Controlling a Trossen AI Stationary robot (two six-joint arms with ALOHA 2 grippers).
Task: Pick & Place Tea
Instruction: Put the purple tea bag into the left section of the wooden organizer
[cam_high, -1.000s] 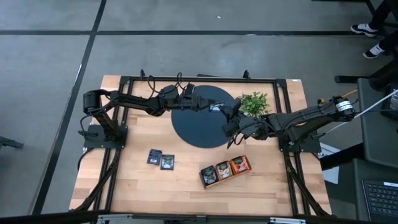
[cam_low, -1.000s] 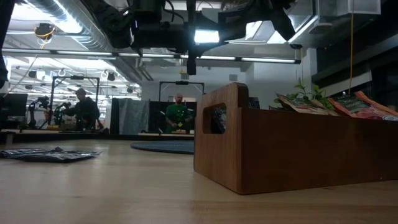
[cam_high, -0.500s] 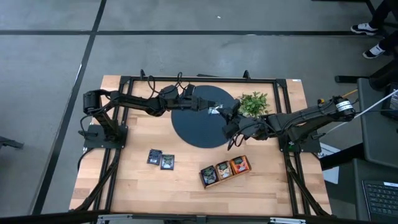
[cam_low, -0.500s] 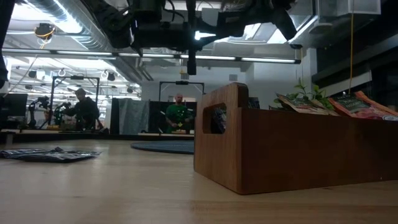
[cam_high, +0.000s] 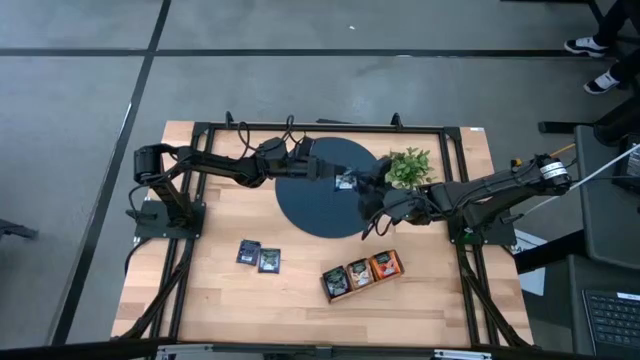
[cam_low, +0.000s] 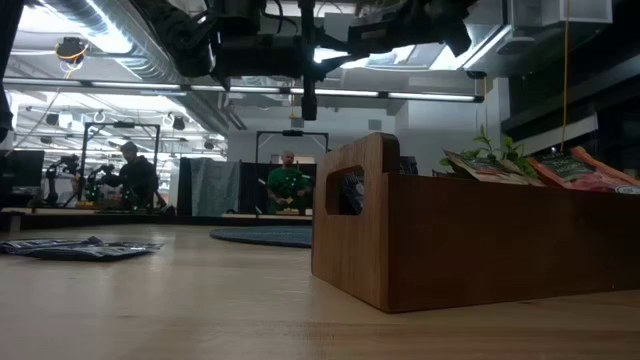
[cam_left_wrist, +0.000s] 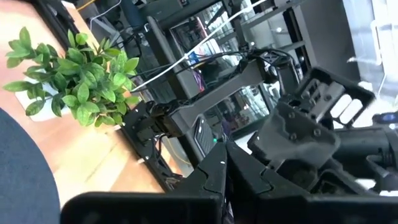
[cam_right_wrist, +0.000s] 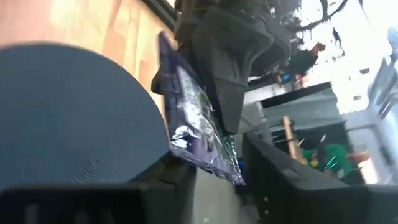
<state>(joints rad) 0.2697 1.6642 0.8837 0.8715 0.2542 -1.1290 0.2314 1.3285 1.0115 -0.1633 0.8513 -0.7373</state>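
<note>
Left hand (cam_high: 338, 179) clamps a dark tea sachet (cam_high: 346, 181) above the round dark mat (cam_high: 315, 205); right hand (cam_high: 366, 187), fingers parted, sits just beside it.
Two more sachets (cam_high: 259, 256) lie on the tabletop (cam_high: 220, 290); others fill the wooden tray (cam_high: 362, 274).

The sachet (cam_right_wrist: 198, 121) label is blurred beyond reading in the right wrist view. In the low view both arms are cut off above, and tray (cam_low: 470, 240) walls hide most of its sachets (cam_low: 560, 168).
</note>
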